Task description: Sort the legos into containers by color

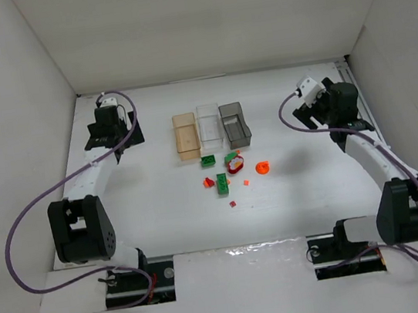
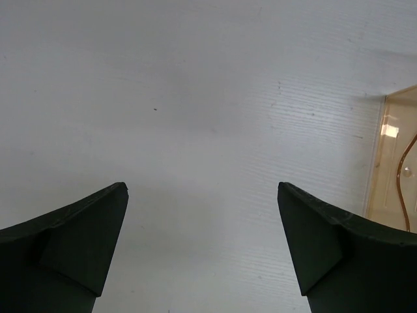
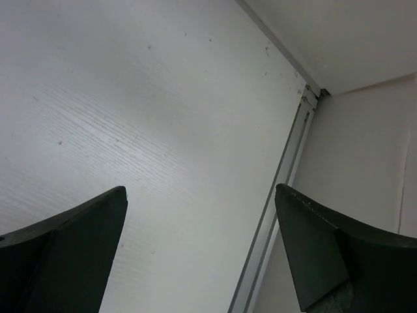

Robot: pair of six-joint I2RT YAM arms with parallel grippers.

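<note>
Ideally, with left gripper point(image 2: 202, 195) and right gripper point(image 3: 201, 195) both wide and empty by the far corners of the desk point(image 1: 154, 211), one should drop squarely over an outlying brick among the legos point(image 1: 230, 170) mid-desk, just nearside of the containers point(image 1: 209, 125).

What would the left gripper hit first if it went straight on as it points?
Likely the bare table; the left gripper is aimed there, with the tan-orange bin off to the side.

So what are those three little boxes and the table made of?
The orange bin, clear bin and grey bin look like glossy see-through plastic: the table shows through. That table seems matt white board, laminate perhaps, with faint grain lines.
</note>
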